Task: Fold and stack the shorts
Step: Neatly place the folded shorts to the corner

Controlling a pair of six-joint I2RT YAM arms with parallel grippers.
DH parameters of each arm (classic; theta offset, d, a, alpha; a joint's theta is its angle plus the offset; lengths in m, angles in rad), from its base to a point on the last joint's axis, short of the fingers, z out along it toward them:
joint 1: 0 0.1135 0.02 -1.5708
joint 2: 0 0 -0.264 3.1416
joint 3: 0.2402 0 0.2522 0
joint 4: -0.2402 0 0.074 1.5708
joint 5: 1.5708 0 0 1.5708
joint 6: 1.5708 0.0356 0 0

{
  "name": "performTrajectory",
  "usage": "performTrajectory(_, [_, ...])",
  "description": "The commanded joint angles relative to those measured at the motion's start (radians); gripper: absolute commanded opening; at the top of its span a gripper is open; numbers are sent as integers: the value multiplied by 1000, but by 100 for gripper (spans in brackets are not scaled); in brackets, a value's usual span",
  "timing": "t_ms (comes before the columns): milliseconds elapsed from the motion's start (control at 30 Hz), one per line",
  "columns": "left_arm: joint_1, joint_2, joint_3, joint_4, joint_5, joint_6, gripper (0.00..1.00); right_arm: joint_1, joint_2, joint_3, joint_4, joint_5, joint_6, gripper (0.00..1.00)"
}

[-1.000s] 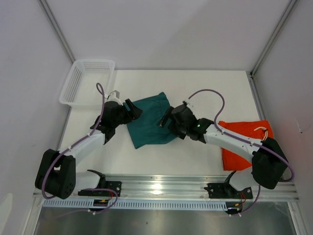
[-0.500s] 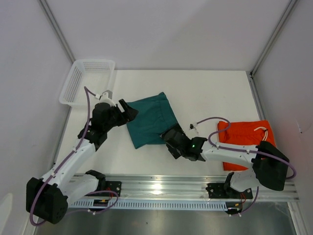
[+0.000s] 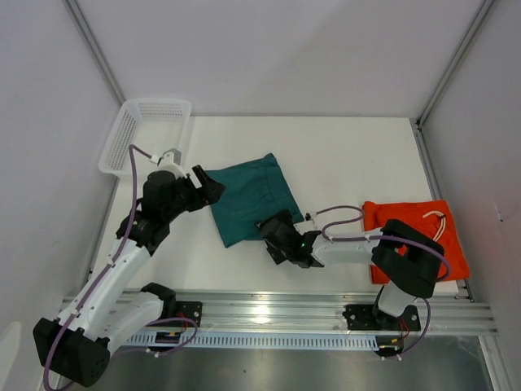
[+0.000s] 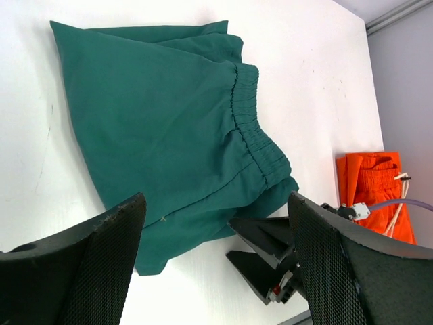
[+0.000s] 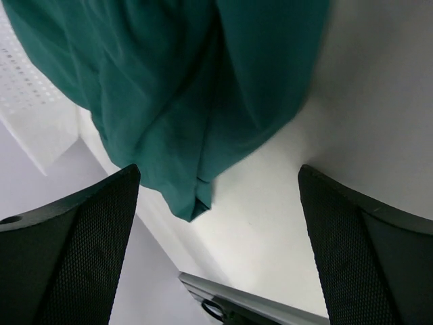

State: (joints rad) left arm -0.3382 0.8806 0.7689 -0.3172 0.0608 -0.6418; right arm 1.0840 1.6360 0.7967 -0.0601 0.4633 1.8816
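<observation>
White worktop (image 3: 350, 155) carrying teal shorts (image 3: 248, 199) mid-frame, orange shorts (image 3: 415, 236) lower right. Left tool (image 3: 207, 186), right tool (image 3: 270, 230) both gaping, flanking teal shorts, likely lining up pickup.

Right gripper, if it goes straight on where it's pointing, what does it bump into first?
The green shorts. The open right gripper points at their near edge, with only a bit of bare table between. How high it hovers is unclear.
</observation>
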Motion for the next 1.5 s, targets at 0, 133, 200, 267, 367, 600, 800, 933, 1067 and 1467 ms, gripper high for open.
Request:
performTrajectory(0, [-9,-22,56,-40,-12,40,87,-15,63,27,104,44,33,100])
performTrajectory(133, [-9,-26,67,-63,-26,51,88,-50,128,30,167,21,22,87])
performTrajectory(200, [-9,-32,70,-68,-33,54,88,-58,148,41,172,23,8,81])
performTrajectory(267, [-9,-35,70,-71,-39,59,88,-67,168,45,166,31,4,63])
performTrajectory(367, [-9,-37,69,-71,-47,60,88,-94,177,30,199,20,-28,37])
performTrajectory(600, [-9,12,43,-28,-24,59,88,-251,110,-2,100,-222,-549,0])
performTrajectory(800, [-10,69,-6,81,26,51,88,-361,-70,-94,-101,-265,-875,0])
performTrajectory(933, [-42,184,-2,161,40,48,88,-541,-71,-9,-233,-344,-1157,2])
performTrajectory(1067, [-61,380,78,236,57,93,89,-645,43,210,-343,-385,-1366,4])
performTrajectory(1467, [33,891,429,431,401,286,94,-710,254,384,-363,-428,-1553,8])
